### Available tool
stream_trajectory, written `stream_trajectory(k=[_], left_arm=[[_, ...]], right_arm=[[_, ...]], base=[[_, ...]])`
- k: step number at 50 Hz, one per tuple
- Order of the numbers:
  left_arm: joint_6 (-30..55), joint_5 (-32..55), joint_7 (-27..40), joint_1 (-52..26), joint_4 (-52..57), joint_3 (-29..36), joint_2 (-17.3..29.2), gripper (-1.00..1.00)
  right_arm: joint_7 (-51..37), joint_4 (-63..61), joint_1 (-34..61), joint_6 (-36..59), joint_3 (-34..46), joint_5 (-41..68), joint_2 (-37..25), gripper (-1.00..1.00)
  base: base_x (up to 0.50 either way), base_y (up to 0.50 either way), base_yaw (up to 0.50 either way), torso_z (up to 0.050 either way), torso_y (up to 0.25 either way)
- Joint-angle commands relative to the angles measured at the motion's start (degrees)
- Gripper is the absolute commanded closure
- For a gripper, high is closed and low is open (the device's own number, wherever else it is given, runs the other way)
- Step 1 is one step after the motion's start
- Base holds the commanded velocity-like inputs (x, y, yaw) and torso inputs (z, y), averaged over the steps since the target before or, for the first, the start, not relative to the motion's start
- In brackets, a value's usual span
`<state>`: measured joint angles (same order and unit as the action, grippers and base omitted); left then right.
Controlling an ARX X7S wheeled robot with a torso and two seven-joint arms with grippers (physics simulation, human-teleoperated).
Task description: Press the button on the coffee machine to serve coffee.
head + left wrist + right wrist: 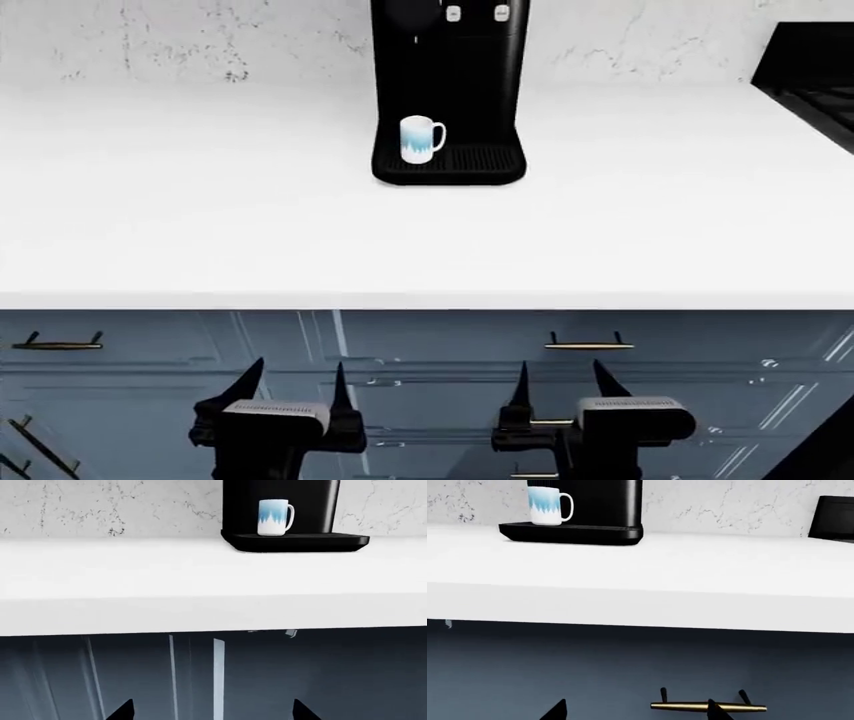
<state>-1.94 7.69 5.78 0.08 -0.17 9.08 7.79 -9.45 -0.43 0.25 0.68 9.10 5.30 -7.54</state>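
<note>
The white worktop [200, 220] fills most of the head view, with a marbled white wall behind it and blue-grey cabinet fronts [147, 400] with brass handles [589, 345] below its front edge. The coffee machine [450, 80] stands at the back of the worktop against the wall, slightly right of centre in the head view, well apart from both arms. A black stove [811, 70] sits at the far right edge of the worktop, away from the machine. A white-and-blue mug [420, 139] stands upright on the left part of the machine's ribbed drip tray [478, 160], under the spout; nothing else lies on the worktop between the arms and the machine.

Both arms hang low in front of the cabinets, below the worktop's edge. The left claw [294, 385] and the right claw [561, 385] each have their fingertips spread wide, holding nothing.

Only the head view shows the small white buttons [477, 13] near the machine's top; both wrist views cut the machine off above the mug. The right wrist view shows a brass handle just beyond its fingertips [557, 710], and the stove's corner on the worktop. No stream of coffee can be made out in any view
</note>
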Motion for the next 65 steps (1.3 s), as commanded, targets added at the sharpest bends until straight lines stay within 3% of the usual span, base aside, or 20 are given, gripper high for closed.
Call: stream_trajectory(k=[1,33,49,52,53,56,61,65], left_arm=[[-0.36,0.26,0.71,-0.26,0.16,0.65,0.15,-1.00],[-0.74,1.69,1.88,-0.18,0.03,1.42,1.54,-1.00],[-1.73,-0.85,4.88,0.65,3.71,1.95,2.16,-1.00],[10.27,6.32,5.27,0.68,11.74,-0.24,2.53,-1.00],[11.74,5.23,5.66,0.73,14.47,0.34,3.67,-1.00],[27.05,7.19,8.42,-2.52,23.87,0.19,5.30,-1.00],[38.69,12.44,10.02,-6.32,33.94,-1.95,6.24,-1.00],[51.42,18.12,11.76,-13.74,40.18,-4.51,7.92,-1.00]], right_arm=[[-0.67,-0.04,0.16,0.23,0.55,0.34,-0.42,-1.00],[-2.02,0.13,0.33,0.08,1.84,1.28,-1.45,-1.00],[-2.70,-2.48,0.10,1.74,1.34,4.01,-1.18,-1.00],[-4.04,-7.81,-0.24,6.88,0.61,5.49,-1.28,-1.00],[-5.14,-9.91,0.18,9.94,1.04,4.29,-1.92,-1.00],[-6.28,-18.61,2.10,19.73,0.61,5.89,-3.32,-1.00],[-8.56,-32.09,7.39,35.53,0.15,7.71,-5.19,-1.00],[-9.44,-41.45,13.81,50.18,-3.00,11.96,-6.71,-1.00]], base=[[0.00,0.00,0.00,0.050,0.000],[0.00,0.00,0.00,0.050,0.000],[0.00,0.00,0.00,0.000,0.000],[0.00,0.00,0.00,0.000,0.000],[0.00,0.00,0.00,0.000,0.000],[0.00,0.00,0.00,0.000,0.000],[0.00,0.00,0.00,0.000,0.000],[0.00,0.00,0.00,0.000,0.000]])
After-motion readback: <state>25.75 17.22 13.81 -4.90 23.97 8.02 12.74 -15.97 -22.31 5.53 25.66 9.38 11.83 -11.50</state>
